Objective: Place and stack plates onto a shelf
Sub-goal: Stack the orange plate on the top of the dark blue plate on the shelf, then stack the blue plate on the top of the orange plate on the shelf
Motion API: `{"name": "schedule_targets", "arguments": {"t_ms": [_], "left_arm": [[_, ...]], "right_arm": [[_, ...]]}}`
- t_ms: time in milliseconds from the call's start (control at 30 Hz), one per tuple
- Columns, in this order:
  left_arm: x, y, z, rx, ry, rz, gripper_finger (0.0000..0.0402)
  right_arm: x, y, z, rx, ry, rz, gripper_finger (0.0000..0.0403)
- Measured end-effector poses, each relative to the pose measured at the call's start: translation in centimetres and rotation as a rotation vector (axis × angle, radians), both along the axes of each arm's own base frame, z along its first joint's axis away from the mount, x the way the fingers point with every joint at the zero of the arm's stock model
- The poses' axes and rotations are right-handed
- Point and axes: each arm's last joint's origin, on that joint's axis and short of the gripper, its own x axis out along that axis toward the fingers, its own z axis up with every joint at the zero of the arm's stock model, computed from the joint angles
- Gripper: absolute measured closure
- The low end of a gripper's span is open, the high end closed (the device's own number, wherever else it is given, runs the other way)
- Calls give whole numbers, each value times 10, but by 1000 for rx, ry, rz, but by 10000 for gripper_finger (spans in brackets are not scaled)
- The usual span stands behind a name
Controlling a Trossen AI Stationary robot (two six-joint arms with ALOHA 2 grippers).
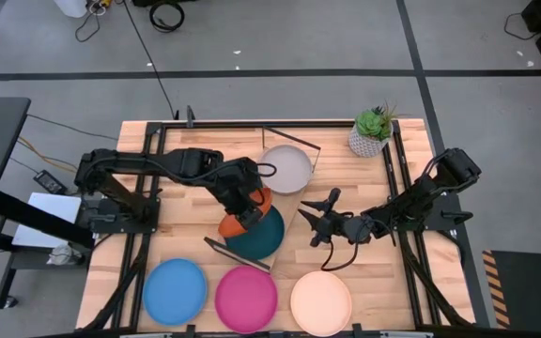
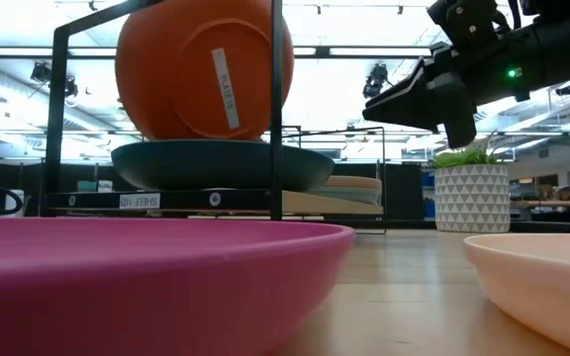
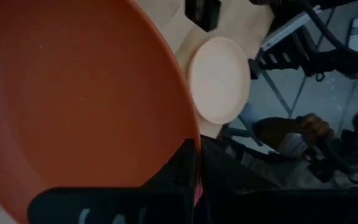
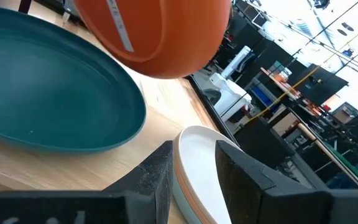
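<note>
Here, left gripper pinching orange plate tilted above dark teal plate on shelf, right gripper w/ fingers apart nearby.

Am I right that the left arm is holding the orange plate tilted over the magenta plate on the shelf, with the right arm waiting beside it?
Not quite: the plate under the orange plate is the teal plate, as the high view shows. The magenta plate lies on the table's front edge. The rest stands: the left gripper holds the orange plate tilted over the shelf, and the right gripper waits beside it.
</note>
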Motion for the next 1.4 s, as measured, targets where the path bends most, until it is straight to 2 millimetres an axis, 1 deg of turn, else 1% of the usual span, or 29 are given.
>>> {"name": "schedule_targets", "arguments": {"t_ms": [133,267,367,467,600,733,967,1067,1233,1333,1400], "left_arm": [[8,0,-11,26,30,3,379],[24,1,-31,72,88,45,379],[36,0,-44,25,102,26,379],[43,-2,-52,-25,110,-9,379],[46,-10,-57,-24,110,-29,379],[47,-16,-58,-15,96,-56,379],[47,-27,-59,63,81,-92,374],[46,-29,-60,70,93,-97,356],[46,-28,-61,82,93,-96,300],[46,-25,-60,105,75,-133,271],[44,-23,-58,130,59,-171,260]], "right_arm": [[0,0,0,3,-1,-3,277],[-2,1,0,-21,3,-42,277],[-3,2,0,-27,1,-58,277],[-3,3,0,-28,2,-57,277],[-3,3,0,-28,2,-56,277],[-3,3,0,-28,4,-53,277],[-3,3,0,-21,0,-47,277],[-2,4,0,-16,1,-22,277],[-2,4,0,-5,-1,-3,277],[-2,4,0,9,-5,-2,277],[-2,4,0,19,-10,-3,277]]}}
